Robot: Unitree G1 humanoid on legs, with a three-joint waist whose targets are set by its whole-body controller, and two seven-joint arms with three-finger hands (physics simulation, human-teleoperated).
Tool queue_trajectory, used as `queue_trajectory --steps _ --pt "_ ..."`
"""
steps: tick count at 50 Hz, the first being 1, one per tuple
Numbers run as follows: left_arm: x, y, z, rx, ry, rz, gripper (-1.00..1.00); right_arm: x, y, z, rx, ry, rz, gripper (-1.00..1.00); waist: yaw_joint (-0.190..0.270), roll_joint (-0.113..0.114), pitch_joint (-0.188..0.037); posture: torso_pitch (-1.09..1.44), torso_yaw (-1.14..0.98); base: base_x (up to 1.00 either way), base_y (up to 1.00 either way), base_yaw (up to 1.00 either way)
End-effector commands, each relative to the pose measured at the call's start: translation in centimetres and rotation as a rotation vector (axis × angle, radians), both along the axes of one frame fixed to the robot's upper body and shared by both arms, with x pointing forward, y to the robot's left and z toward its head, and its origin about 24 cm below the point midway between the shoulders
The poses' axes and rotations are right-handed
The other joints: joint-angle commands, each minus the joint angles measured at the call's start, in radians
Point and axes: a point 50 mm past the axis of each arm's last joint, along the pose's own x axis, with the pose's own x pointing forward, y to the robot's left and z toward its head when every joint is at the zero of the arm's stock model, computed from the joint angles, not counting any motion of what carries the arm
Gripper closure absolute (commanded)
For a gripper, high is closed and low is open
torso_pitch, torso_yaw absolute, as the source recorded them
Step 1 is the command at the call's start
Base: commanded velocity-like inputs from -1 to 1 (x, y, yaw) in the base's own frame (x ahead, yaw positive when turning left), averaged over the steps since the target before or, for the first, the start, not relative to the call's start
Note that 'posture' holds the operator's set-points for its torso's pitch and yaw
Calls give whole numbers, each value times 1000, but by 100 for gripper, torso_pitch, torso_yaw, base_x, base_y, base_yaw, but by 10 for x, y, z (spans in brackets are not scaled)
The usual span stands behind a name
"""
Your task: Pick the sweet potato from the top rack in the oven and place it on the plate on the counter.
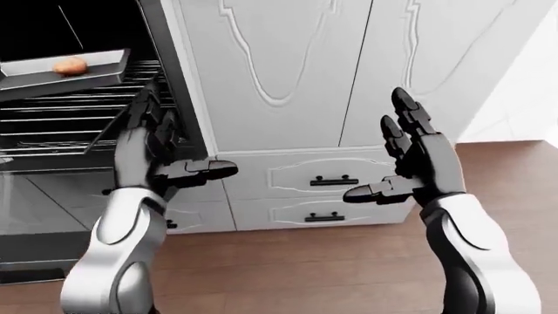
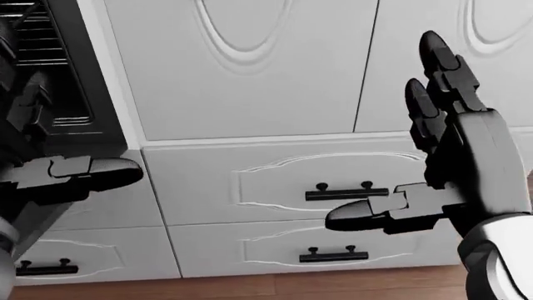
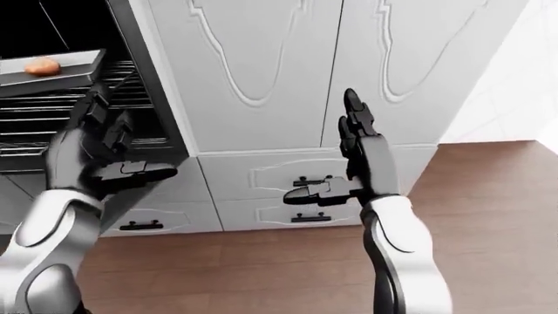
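Observation:
An orange sweet potato [image 1: 70, 65] lies on a grey tray [image 1: 104, 69] on the top rack of the open oven [image 1: 78, 118], at the upper left of the left-eye view. It also shows in the right-eye view [image 3: 42, 66]. My left hand [image 1: 170, 154] is open and empty, below and to the right of the tray, beside the oven's right frame. My right hand [image 1: 397, 163] is open and empty, raised before the white cabinet drawers. No plate shows in any view.
White cabinet doors [image 1: 288, 65] fill the middle, with two drawers [image 1: 331, 180] with black handles below. The oven door [image 1: 34, 216] hangs open at lower left. Brown wood floor [image 1: 331, 261] lies below. A white wall [image 1: 523, 85] stands at right.

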Motion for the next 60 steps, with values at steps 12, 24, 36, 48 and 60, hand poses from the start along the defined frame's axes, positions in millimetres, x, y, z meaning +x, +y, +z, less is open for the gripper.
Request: queue_trajectory --steps 12,24,36,48,60 --pt "-8 -4 26 14 -125 -32 -100 -10 3 28 42 -140 55 -100 45 -134 -13 0 0 37 -21 12" --pt "-11 2 31 9 -131 -20 -100 -21 13 53 17 -195 117 -100 20 -34 -12 0 0 4 0 100" --pt "-10 6 28 1 -128 -14 -100 -18 30 55 -12 -189 201 -100 18 -103 -5 0 0 0 0 100" --pt "-10 6 36 18 -132 -21 -100 -11 32 60 -27 -184 207 -100 8 -77 -23 0 0 0 0 100" --pt "-9 5 35 16 -123 -30 -100 1 31 53 -30 -162 188 -100 35 -60 -16 0 0 22 0 99"
